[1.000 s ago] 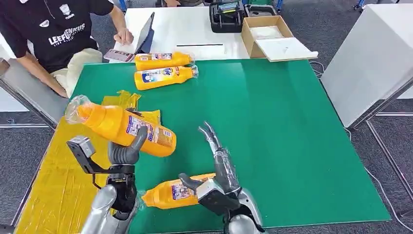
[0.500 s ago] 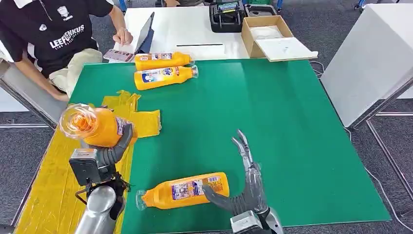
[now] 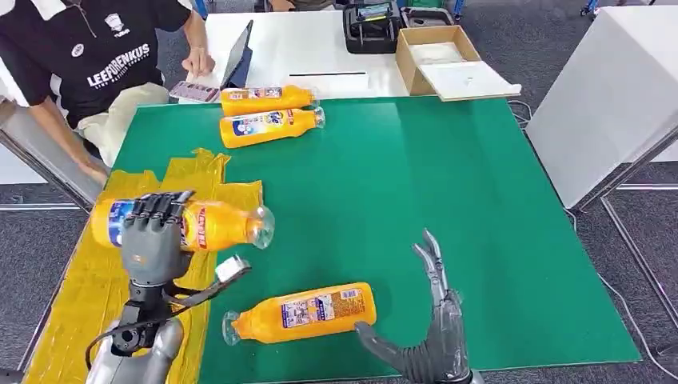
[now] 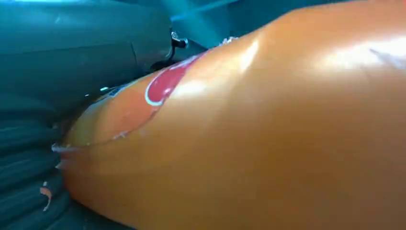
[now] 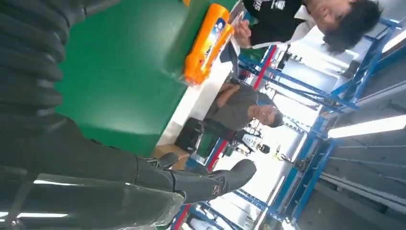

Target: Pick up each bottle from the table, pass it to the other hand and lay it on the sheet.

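Gripping an orange labelled bottle (image 3: pixel 196 226) sideways above the yellow sheet (image 3: pixel 76 300) was the left hand (image 3: pixel 152 238) — right hand (image 3: pixel 432 340) spread, holding nothing.

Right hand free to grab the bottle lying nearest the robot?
Probably yes. The right hand is open, holding nothing, right beside the base end of the near bottle, with only bare green mat between them. The left hand holds another bottle over the yellow sheet, well aside.
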Tool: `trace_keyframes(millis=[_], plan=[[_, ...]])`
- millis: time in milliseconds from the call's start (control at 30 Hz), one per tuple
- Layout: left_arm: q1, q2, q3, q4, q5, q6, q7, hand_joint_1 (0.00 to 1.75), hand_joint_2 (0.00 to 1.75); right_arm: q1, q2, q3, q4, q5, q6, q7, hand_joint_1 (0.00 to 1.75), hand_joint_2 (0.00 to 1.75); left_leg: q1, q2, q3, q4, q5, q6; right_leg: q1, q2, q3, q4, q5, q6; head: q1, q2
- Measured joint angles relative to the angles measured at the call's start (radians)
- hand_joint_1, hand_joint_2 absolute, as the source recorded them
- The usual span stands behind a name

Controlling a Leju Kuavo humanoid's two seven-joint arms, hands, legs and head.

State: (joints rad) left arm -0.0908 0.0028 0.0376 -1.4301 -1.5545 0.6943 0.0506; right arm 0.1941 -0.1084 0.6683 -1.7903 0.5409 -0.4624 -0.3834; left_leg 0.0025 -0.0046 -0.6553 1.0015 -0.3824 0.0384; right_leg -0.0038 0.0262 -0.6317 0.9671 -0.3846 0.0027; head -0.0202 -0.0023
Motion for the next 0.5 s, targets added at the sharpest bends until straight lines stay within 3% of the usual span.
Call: trace_keyframes(millis=[67,133,233,333,500], plan=[[-0.038,0.108,-0.115,0.060,-0.008,-0.007,0.294,1.75,1.75,0.018,-0.016,0.001,-0.019,0.021,-0.023,0.020,0.00,1.75,0.000,0.000,0.000,0.000,0.000,-0.001,0.001,0.000,-0.001,0.000,0.000,0.000,-0.001,0.000],[-0.076,0.198,-0.247,0.106,-0.011,-0.026,0.446,1.75,1.75,0.040,-0.040,0.002,-0.060,0.052,-0.052,0.042,0.00,1.75,0.001,-0.003,0.000,0.000,0.001,-0.001,0.001,-0.003,0.001,0.000,-0.001,-0.002,-0.001,0.000],[-0.088,0.260,-0.368,0.139,-0.018,-0.050,0.436,1.75,1.75,0.050,-0.063,0.005,-0.097,0.073,-0.060,0.063,0.00,1.75,0.001,-0.001,0.000,-0.001,0.001,-0.003,0.001,-0.002,0.001,0.001,-0.001,-0.003,-0.001,0.000],[-0.091,0.299,-0.405,0.147,-0.017,-0.111,0.389,1.75,1.75,0.071,-0.094,0.005,-0.142,0.088,-0.061,0.097,0.00,1.75,0.000,0.001,0.001,0.000,0.000,-0.003,0.001,0.002,0.001,0.000,-0.001,-0.003,-0.001,0.000],[-0.172,0.288,-0.432,0.292,-0.018,-0.111,0.300,1.75,1.75,0.068,-0.100,-0.015,-0.148,0.092,-0.037,0.077,0.00,1.75,0.000,-0.004,0.000,0.000,0.001,-0.002,0.001,-0.003,0.002,0.000,-0.002,-0.002,0.000,0.000]])
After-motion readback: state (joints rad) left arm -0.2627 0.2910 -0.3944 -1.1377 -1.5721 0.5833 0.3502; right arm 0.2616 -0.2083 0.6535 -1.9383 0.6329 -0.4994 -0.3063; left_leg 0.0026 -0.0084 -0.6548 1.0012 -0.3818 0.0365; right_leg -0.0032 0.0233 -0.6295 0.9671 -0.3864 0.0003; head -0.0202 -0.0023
